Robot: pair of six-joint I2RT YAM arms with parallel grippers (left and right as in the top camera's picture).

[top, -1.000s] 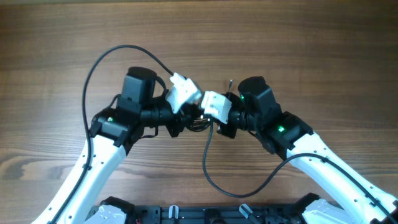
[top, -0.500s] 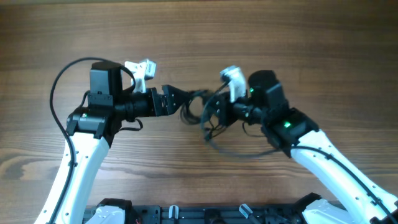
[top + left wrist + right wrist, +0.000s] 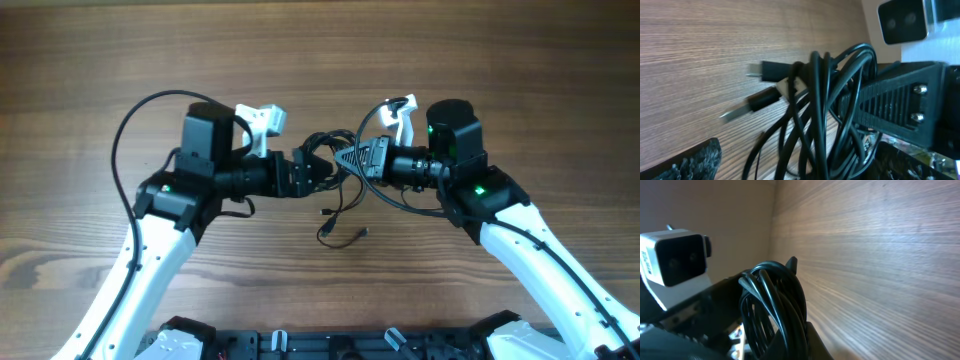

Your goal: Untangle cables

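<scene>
The cables (image 3: 815, 90) between the jaws are glossy black, with silver plug tips (image 3: 732, 115). Beneath the jaws, the table (image 3: 320, 60) is brown wood with fine parallel grain. Behind the jaws, the left arm (image 3: 150, 260) and right arm (image 3: 530, 250) are white with black joints. The right arm carries a green light (image 3: 478, 190).

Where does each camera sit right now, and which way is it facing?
Overhead: above the table, looking straight down; left arm and right arm show, left gripper and right gripper meeting at the cables.
Left wrist: on the left arm, looking along the tabletop at the cables; own fingertip shows bottom left.
Right wrist: on the right arm, looking across the tabletop; the right gripper is shut on the cables.
Shared: both wrist views show the cables and the opposite wrist's white camera.
</scene>
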